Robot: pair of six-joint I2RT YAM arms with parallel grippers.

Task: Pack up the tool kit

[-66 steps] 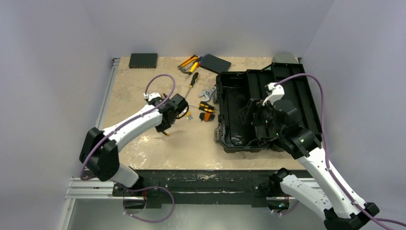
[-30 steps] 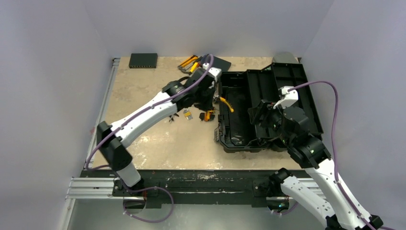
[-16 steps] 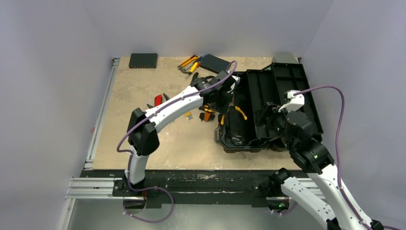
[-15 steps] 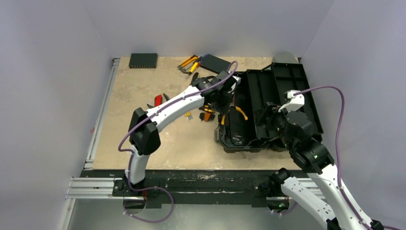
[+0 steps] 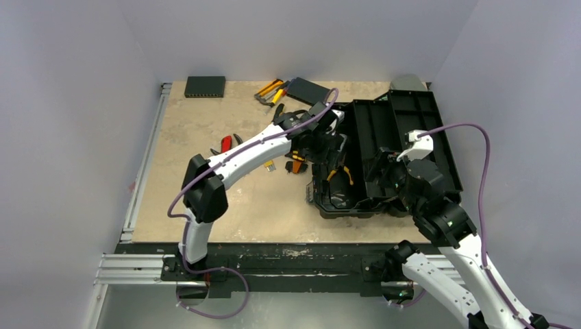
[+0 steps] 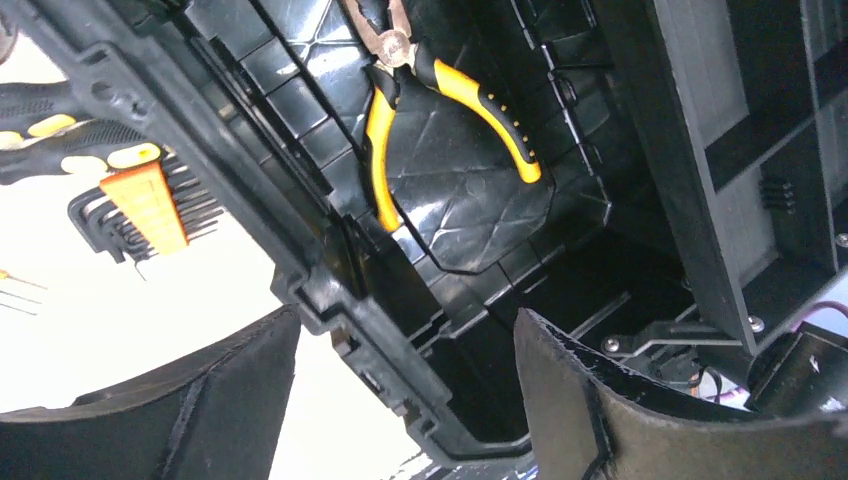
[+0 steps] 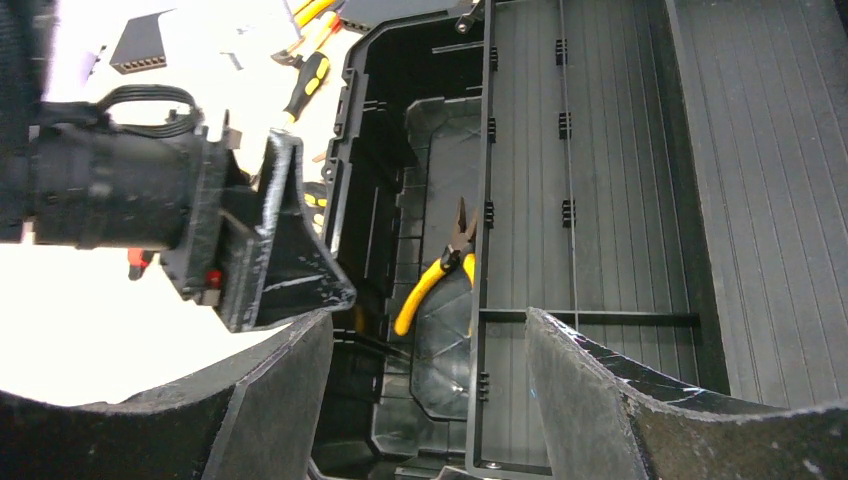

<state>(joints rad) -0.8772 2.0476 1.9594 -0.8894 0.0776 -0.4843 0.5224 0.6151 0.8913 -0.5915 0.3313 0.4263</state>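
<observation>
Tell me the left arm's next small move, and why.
Probably lift the left gripper straight up out of the toolbox. Its jaws stand open, and the yellow-handled pliers lie free on the toolbox floor, so that drop looks done. The hex key set just outside the wall seems a sensible next pick.

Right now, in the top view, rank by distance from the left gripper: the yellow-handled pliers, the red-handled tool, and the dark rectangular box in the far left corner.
1. yellow-handled pliers: in the black toolbox, beside the left gripper.
2. red-handled tool: on the table, leftward.
3. dark rectangular box: far left corner.
</observation>
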